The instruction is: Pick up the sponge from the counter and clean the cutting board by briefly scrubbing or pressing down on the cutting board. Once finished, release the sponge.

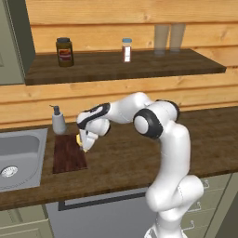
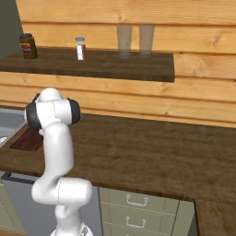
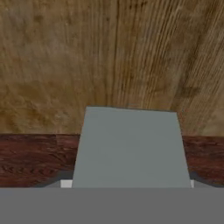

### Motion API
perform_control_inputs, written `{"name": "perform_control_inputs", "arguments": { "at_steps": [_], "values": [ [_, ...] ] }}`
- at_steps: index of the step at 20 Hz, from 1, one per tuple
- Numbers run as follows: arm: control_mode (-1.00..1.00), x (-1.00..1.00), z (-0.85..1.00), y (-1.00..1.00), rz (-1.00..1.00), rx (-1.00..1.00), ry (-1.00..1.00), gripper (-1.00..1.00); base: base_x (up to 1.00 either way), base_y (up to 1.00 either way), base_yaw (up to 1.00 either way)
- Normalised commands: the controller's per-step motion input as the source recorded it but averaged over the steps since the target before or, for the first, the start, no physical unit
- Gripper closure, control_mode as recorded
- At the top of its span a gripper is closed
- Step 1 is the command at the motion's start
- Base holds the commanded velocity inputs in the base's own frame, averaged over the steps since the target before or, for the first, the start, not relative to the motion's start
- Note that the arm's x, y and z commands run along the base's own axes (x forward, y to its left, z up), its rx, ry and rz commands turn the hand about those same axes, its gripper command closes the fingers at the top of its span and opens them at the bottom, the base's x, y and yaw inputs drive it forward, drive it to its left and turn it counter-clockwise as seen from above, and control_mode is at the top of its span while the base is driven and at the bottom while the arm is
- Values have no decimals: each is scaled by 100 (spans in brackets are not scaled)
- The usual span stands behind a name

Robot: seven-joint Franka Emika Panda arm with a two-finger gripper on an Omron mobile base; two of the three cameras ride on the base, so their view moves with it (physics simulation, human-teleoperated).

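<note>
- No writing could be read: the dark jar (image 1: 64, 52) on the shelf (image 1: 139, 65) bore a red label and the small white bottle (image 1: 126, 49) a reddish band, both too blurred to make out.
- The pincer (image 1: 85, 145) hung low at the right edge of the cutting board (image 1: 69, 154), with the arm bent down over the surface (image 1: 139, 153).
- The sponge (image 1: 79, 139) showed as a bit of yellow right at the pincer; in the hand view its grey-blue top (image 3: 131, 146) sat close under the camera, across the line where the board (image 3: 30, 159) met the surface (image 3: 109, 52).
- Whether the pincer was clenched on the sponge or released, I cannot tell; the finger tips were hidden.
- A grey soap dispenser (image 1: 58, 120) stood just behind the board, beside the sink (image 1: 18, 158).
- Two clear glasses (image 1: 168, 38) stood on the shelf's right part.
</note>
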Motion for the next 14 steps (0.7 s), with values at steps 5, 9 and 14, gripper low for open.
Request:
{"name": "perform_control_inputs", "arguments": {
  "at_steps": [5,9,14],
  "values": [
    [-100,55,-56,43,0,15,0,100,0,0,0],
    [-100,44,-61,51,0,9,0,100,0,0,0],
    [-100,23,-98,51,-1,6,-7,100,0,0,0]
  ]
}}
